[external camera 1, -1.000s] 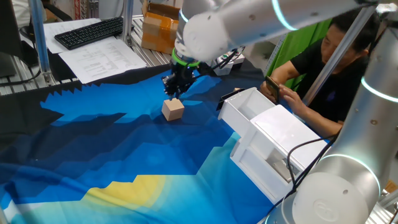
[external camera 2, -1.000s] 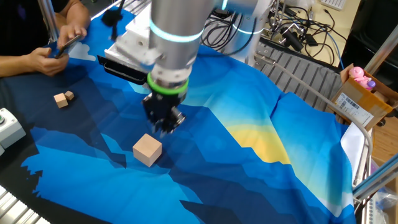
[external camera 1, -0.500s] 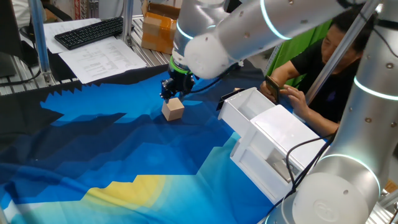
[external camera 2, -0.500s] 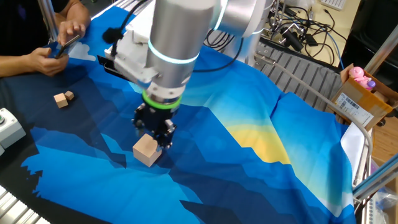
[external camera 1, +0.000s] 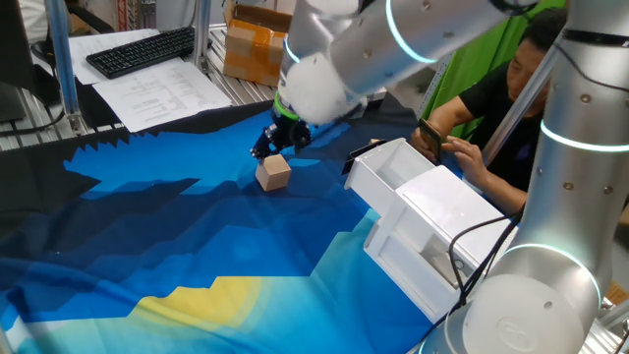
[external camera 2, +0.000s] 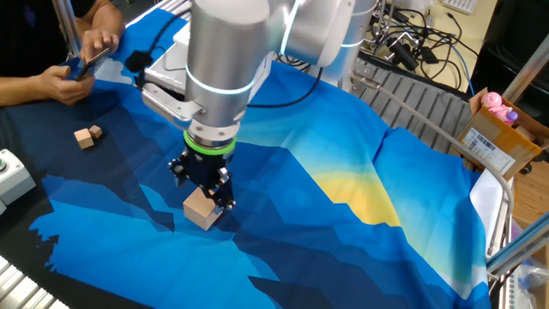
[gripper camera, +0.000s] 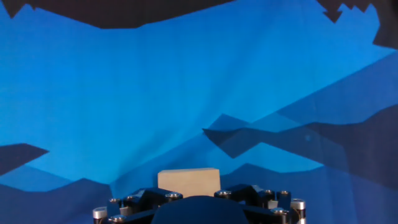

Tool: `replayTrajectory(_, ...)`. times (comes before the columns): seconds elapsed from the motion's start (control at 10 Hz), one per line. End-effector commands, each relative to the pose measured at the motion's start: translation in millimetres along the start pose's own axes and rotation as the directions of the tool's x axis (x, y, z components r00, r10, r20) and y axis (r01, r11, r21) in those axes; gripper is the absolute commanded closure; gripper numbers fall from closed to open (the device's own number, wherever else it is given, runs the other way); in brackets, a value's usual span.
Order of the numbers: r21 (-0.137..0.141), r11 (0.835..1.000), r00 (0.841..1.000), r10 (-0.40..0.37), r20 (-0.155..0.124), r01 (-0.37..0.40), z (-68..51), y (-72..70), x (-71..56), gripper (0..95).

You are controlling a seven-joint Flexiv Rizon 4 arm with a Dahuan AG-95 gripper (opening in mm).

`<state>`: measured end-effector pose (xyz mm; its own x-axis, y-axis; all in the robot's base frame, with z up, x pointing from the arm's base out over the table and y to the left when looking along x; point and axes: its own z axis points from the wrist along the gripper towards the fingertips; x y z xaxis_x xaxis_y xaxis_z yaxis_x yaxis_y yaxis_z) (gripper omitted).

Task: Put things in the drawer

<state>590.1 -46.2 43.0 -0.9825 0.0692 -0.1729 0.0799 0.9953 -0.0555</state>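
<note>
1. Gripper (external camera 2: 204,183) sits low over the blue cloth (external camera 2: 343,215), right at the wooden cube (external camera 2: 202,209). Fingertips look level with the cube's upper part, or just above it.
2. In the other fixed view the cube pokes out below and toward the camera from the black fingers; its top corner is covered by the gripper.
3. In one fixed view the gripper (external camera 1: 272,144) is just behind the cube (external camera 1: 274,173), on its far upper edge. Looks like touching, but I can't confirm contact.
4. Hand view: cube (gripper camera: 188,182) is centred at the bottom edge, straight ahead of the gripper body (gripper camera: 199,206). Fingers themselves show partly here, on both sides of it.
5. Claw state: open. The black fingers are spread apart, and no view shows whether they straddle the cube or sit above it.
6. Cube rests flat on the cloth, on a dark-blue patch.
7. Two more pieces: a small wooden block (external camera 2: 83,137) with a much smaller piece (external camera 2: 96,131) just beside it, well apart from the gripper, near the person's hands (external camera 2: 81,64).
8. Drawer (external camera 1: 393,177) is pulled out of the white cabinet (external camera 1: 442,236), well apart from the cube, on the person's side. From here the tray's inside isn't clearly visible.
9. Grey button box (external camera 2: 10,176) sits at the table edge.
</note>
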Motion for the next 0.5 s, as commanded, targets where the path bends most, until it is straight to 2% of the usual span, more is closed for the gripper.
replayTrajectory(0.1,-0.007,1.0,1.0,0.002,0.002,-0.002,1.9,2.0,2.1,19.0)
replayTrajectory(0.2,-0.021,0.999,0.999,-0.037,-0.005,0.037,1.9,2.2,2.0,76.0)
replayTrajectory(0.3,-0.041,0.998,0.999,-0.039,-0.008,0.039,1.7,2.9,1.9,95.0)
replayTrajectory(0.4,-0.061,0.998,0.999,-0.031,-0.013,0.03,1.7,3.0,2.0,95.0)
replayTrajectory(0.5,-0.062,0.998,0.999,-0.03,-0.015,0.029,1.7,3.0,2.0,95.0)
